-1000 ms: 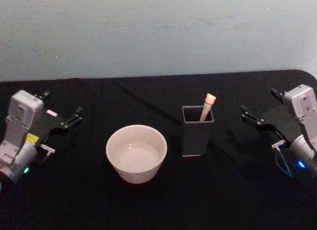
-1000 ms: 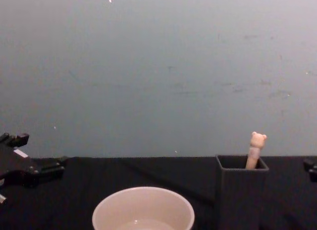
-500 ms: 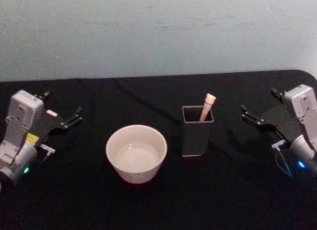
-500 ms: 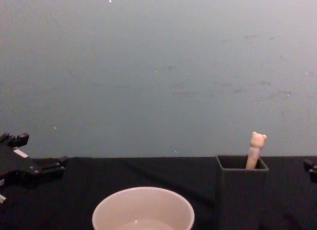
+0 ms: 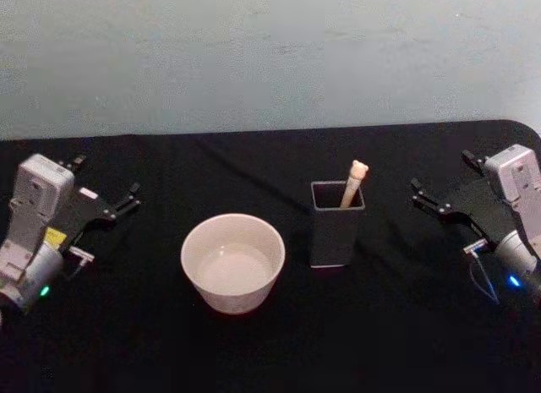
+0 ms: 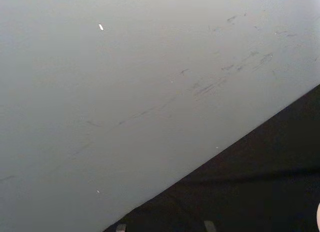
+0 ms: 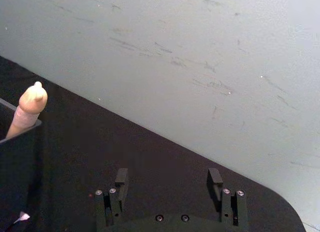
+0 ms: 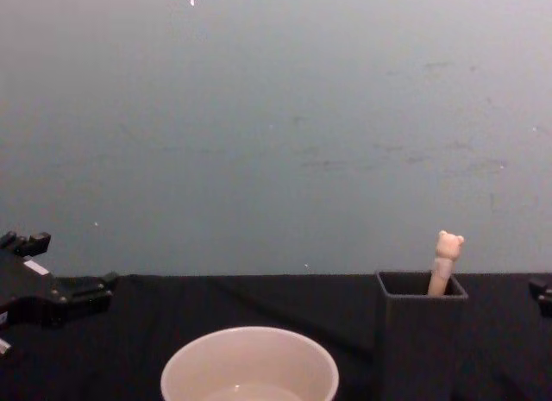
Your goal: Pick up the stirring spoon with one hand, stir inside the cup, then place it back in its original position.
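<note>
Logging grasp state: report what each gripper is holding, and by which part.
Nothing is held. The left gripper and right gripper are open, off to the sides; the stirring spoon stands in the grey holder.

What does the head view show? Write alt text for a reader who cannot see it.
A bear-topped stirring spoon stands in a dark grey holder beside a cream cup on a black table. The open left gripper and open right gripper sit at either side, touching nothing.
</note>
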Tool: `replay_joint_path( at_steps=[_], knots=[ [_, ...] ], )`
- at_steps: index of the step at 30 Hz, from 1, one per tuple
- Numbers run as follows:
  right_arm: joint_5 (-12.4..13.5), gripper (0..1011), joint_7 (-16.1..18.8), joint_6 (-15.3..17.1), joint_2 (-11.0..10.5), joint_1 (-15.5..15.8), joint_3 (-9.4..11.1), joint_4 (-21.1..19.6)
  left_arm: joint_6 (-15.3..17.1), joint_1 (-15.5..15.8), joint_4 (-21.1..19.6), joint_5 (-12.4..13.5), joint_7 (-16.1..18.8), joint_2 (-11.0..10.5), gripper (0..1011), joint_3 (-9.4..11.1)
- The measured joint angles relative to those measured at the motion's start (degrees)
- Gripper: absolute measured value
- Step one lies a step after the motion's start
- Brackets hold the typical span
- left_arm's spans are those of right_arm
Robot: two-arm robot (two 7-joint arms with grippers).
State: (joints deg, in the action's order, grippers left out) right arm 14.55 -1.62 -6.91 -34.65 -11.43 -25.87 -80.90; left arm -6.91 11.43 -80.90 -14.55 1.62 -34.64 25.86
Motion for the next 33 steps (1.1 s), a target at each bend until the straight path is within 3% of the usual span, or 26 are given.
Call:
replay_joint_path(
  at_steps=[16,22,25,26,33],
  knots=[
    [0.0,1002,0.0,0.0,0.0,0.0,0.0,0.0,0.0,0.0,0.0,0.0,0.0,0.0,1001,0.0],
    [1.2,1002,2.0,-0.5,-0.1,1.2,1.5,-1.3,0.0,0.0,0.0,0.0,0.0,0.0,1001,0.0],
    [4.3,1002,4.9,-0.6,-0.4,2.7,3.1,-3.5,0.0,0.0,0.0,0.0,0.0,0.0,1001,0.0],
    [4.3,1002,4.9,-0.6,-0.4,2.7,3.1,-3.5,0.0,0.0,0.0,0.0,0.0,0.0,1001,0.0],
    [14.0,1002,14.8,0.0,-1.3,5.5,6.1,-7.3,0.0,0.0,0.0,0.0,0.0,0.0,1001,0.0]
  ],
)
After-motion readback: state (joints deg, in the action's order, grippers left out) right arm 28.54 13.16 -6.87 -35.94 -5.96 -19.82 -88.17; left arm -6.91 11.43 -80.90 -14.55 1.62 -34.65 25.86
